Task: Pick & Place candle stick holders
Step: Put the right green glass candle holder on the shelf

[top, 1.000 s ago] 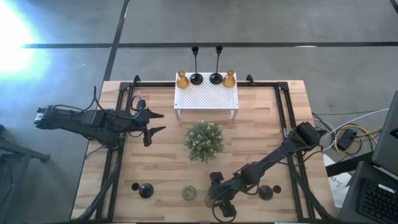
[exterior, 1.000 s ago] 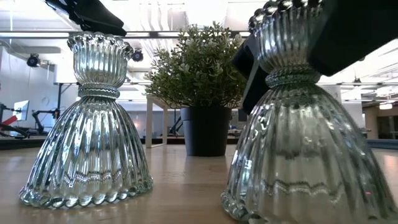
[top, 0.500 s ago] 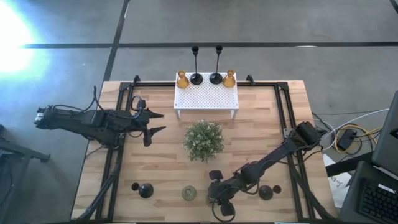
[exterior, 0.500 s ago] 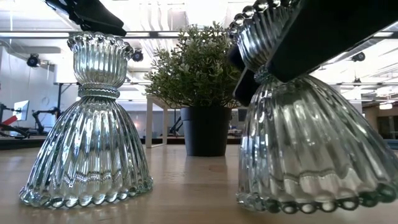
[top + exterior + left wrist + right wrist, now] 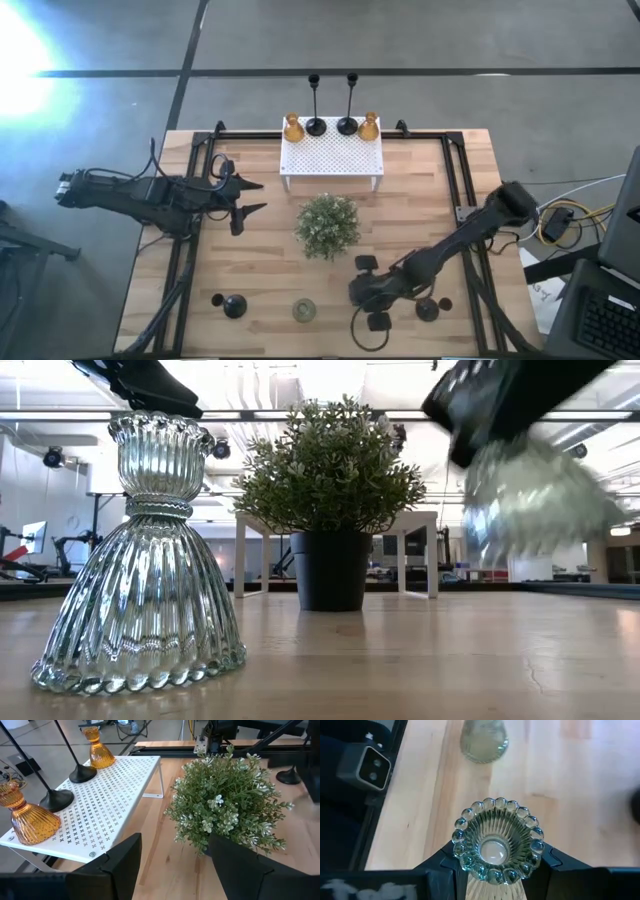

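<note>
My right gripper (image 5: 365, 292) is shut on a pale greenish glass holder (image 5: 495, 847) above the table's near right part. In the low view this holder (image 5: 535, 500) is blurred and clear of the table. Its twin (image 5: 140, 560) stands on its wide base near the front edge (image 5: 304, 310). Two tall black holders (image 5: 233, 306) (image 5: 428, 308) stand on the table. Two amber holders (image 5: 293, 128) (image 5: 369, 127) and two tall black ones (image 5: 316, 125) (image 5: 347, 125) stand on the white stand (image 5: 332, 155). My left gripper (image 5: 175, 870) is open and empty at the table's left. My right gripper pinches the pale glass holder between its two fingers (image 5: 445, 862), just under the beaded cup rim (image 5: 535, 851). The cup hides the exact place. The fingers slant down from above. The holder is lifted clear of the table, cup opening up.
A bushy green plant (image 5: 328, 225) in a black pot stands at the table's middle, between the stand and the near holders. Dark rails (image 5: 462, 190) run along the table's left and right sides. A camera (image 5: 370, 767) sits at the table's near edge.
My right gripper has lifted the pale glass holder off the table. The holder first tipped on its base, then rose clear. The gripper has gone up and toward the table's far side with it. The twin holder has stayed where it was.
</note>
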Robot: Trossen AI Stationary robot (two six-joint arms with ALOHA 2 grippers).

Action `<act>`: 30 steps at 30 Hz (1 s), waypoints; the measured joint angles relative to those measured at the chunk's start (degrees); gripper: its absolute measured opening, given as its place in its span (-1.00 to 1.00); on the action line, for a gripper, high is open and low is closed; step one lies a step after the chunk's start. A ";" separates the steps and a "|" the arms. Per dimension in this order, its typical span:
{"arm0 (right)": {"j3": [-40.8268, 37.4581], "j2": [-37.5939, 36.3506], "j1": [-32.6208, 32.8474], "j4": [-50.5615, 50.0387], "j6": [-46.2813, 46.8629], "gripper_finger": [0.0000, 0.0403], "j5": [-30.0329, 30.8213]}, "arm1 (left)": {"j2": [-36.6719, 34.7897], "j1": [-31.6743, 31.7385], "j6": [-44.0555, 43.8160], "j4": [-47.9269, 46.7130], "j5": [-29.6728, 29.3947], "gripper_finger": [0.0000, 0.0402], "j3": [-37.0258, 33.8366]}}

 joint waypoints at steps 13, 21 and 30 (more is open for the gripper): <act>-0.21 -21.46 -6.92 -7.58 -5.26 -0.39 3.04 | -0.37 0.00 -0.01 0.10 -0.02 0.17 0.00; 0.46 -30.27 -21.49 -5.75 -16.49 -0.39 2.62 | -0.37 0.00 0.54 0.18 -0.04 0.18 0.00; 0.51 -31.27 -39.79 -3.63 -22.30 -0.39 -8.30 | -0.37 -0.01 1.22 0.21 -0.04 0.17 0.00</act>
